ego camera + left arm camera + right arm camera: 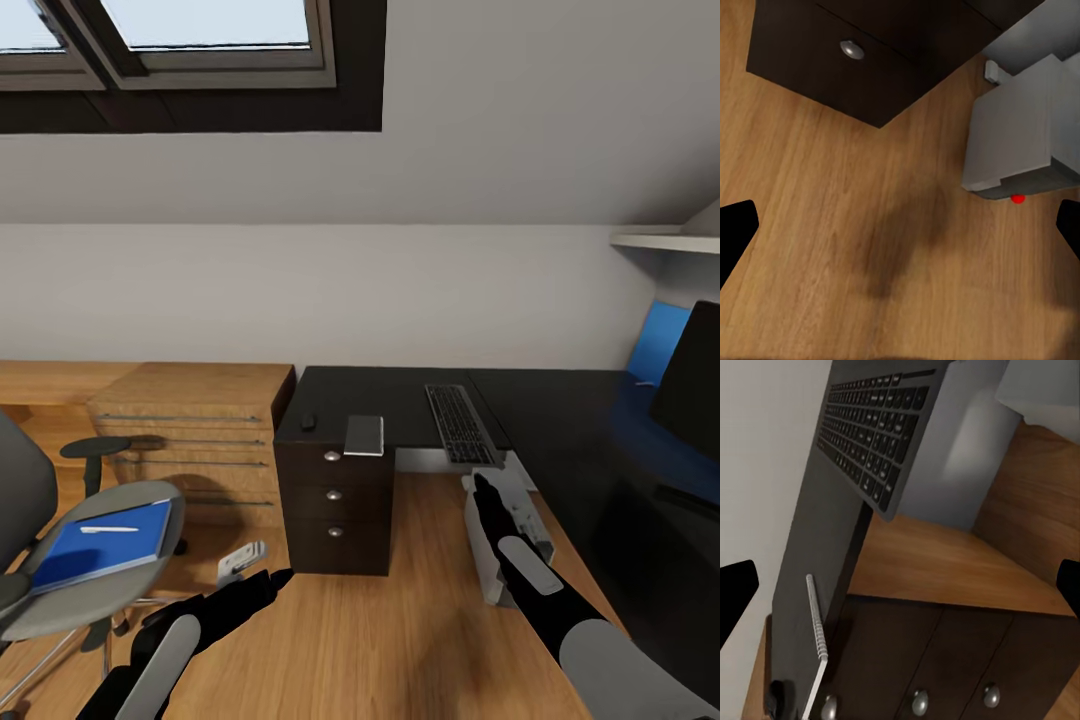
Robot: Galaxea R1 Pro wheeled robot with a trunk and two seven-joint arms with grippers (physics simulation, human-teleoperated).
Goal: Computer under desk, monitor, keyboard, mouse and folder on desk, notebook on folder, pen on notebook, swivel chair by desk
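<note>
The black desk [400,395] carries the keyboard [460,425], whose near end juts past the edge, the dark notebook [364,435] and the small mouse [308,422]. At the right edge stands the monitor [690,385]. The grey computer [505,545] stands on the floor below the keyboard. At the left, the swivel chair [135,590] holds the blue folder [100,548] with a white pen [108,529] on it. My left gripper [255,590] hangs open over the floor. My right gripper [487,495] is open above the computer. The right wrist view faces the keyboard [870,435] and notebook edge [815,622].
A black drawer unit [335,505] with silver knobs sits under the desk's left end, seen also as the drawer unit [870,52] beside the computer [1035,127]. Light-wood shelf units [190,420] line the wall at left. Wood floor [400,620] lies open between the arms.
</note>
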